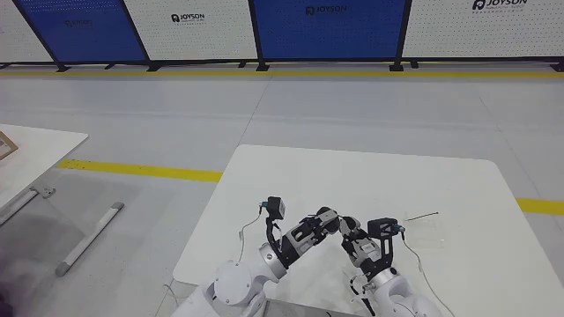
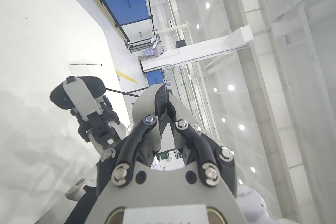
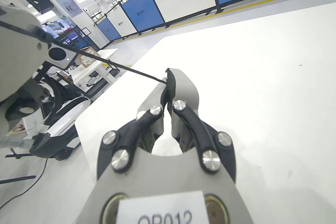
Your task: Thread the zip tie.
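1. Right gripper (image 3: 168, 80): fingers pinched tight on one end of the zip tie (image 3: 118, 66).
2. Left gripper (image 2: 166, 93) is closed up too. The tie's other end runs right into its pads, so it looks clamped there.
3. The strap spans straight between them above the table (image 1: 370, 176). There's a loop near the left gripper, so I'd say the actual threading is already done.
4. A spare tie (image 1: 421, 217) lies flat, well apart.
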